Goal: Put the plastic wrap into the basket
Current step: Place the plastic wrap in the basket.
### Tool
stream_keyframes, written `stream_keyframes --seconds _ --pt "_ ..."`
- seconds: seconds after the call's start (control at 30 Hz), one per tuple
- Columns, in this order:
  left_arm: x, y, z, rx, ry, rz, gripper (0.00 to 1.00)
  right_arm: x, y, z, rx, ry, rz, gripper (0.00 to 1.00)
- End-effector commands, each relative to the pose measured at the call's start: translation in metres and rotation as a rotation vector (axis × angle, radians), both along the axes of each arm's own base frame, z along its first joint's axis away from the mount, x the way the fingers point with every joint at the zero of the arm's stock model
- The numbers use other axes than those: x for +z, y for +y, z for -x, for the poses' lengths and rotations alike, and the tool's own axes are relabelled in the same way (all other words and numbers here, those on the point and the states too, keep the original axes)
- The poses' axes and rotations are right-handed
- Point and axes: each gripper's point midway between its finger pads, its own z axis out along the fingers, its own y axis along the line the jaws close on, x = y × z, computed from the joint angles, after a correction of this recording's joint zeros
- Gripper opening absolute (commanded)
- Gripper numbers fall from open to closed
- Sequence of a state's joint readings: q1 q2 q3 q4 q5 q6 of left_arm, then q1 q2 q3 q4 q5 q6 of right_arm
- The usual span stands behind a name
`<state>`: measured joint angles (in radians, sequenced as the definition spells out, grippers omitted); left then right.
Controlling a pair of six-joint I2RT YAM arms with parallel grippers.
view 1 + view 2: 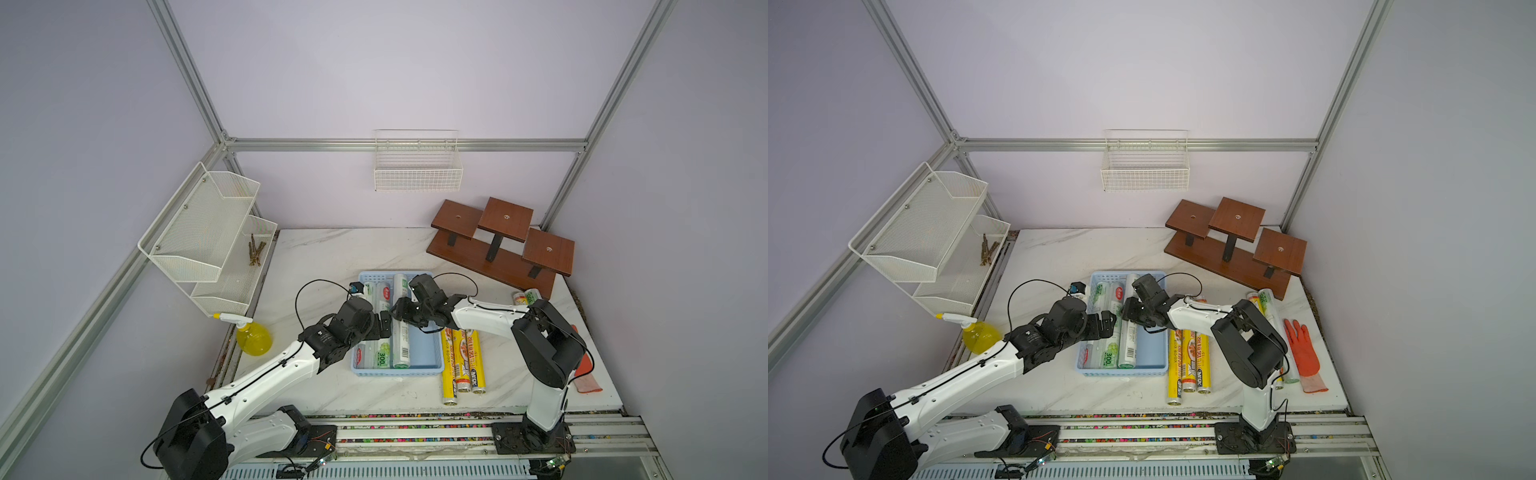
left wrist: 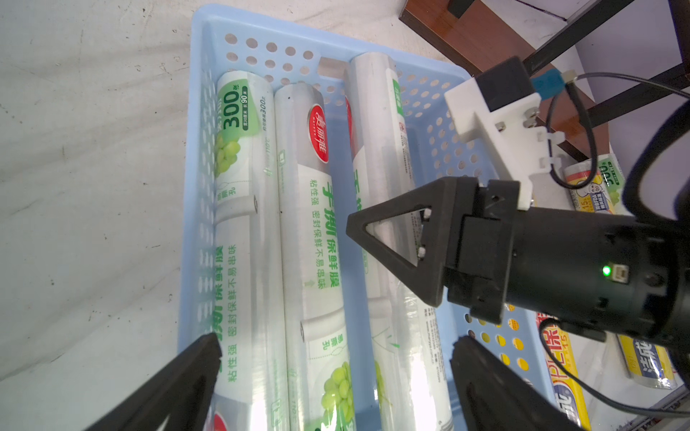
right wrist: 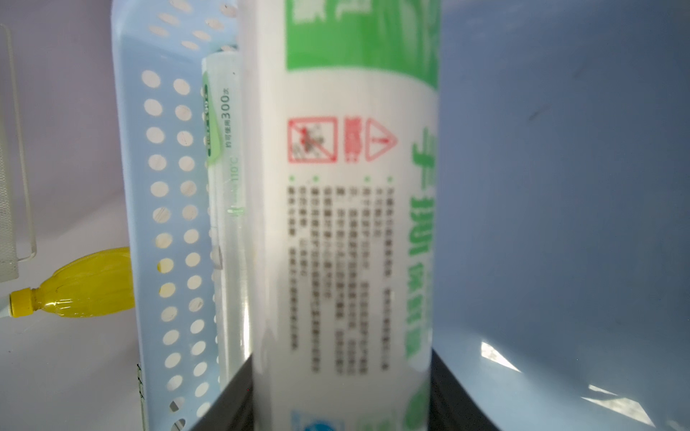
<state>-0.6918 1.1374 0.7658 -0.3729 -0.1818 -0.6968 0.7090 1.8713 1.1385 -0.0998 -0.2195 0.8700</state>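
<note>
Right wrist view shows the right tool [image 3: 341,395] clamped on a white roll [image 3: 354,224] with green print, inside the light-blue basket [image 3: 168,209] at frame centre. Left tool [image 2: 336,373] hangs over the basket, fingers apart, holding nothing. Two other white rolls [image 2: 246,231] lie beside it. In both top views three yellow rolls [image 1: 463,361] lie on the worktop [image 1: 332,257], just right of the basket.

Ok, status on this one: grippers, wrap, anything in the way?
Left gripper open above light-blue perforated plastic basket. Right gripper shut on white green-printed wrap roll, inside basket. Three yellow wrap rolls on table. Nothing blocking.
</note>
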Motion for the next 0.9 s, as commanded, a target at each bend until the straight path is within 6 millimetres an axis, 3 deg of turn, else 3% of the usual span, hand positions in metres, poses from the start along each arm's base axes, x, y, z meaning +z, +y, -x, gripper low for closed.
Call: stream_keyframes --seconds 0.0,0.3,0.63,0.87 --pt "0.016 -0.006 -0.007 0.009 -0.036 0.055 1.0 0.015 0.011 -0.01 0.016 -0.046 -0.044 0.42" --pt "0.014 -0.008 -0.009 0.009 -0.03 0.055 1.0 0.001 0.009 -0.009 0.013 -0.011 -0.028 0.51" --pt "0.014 -0.012 -0.011 0.0 -0.017 0.059 1.0 0.004 0.002 -0.011 -0.002 -0.017 -0.021 0.58" --pt "0.014 -0.015 -0.011 -0.009 -0.013 0.066 1.0 0.008 -0.004 -0.011 -0.001 -0.025 -0.026 0.57"
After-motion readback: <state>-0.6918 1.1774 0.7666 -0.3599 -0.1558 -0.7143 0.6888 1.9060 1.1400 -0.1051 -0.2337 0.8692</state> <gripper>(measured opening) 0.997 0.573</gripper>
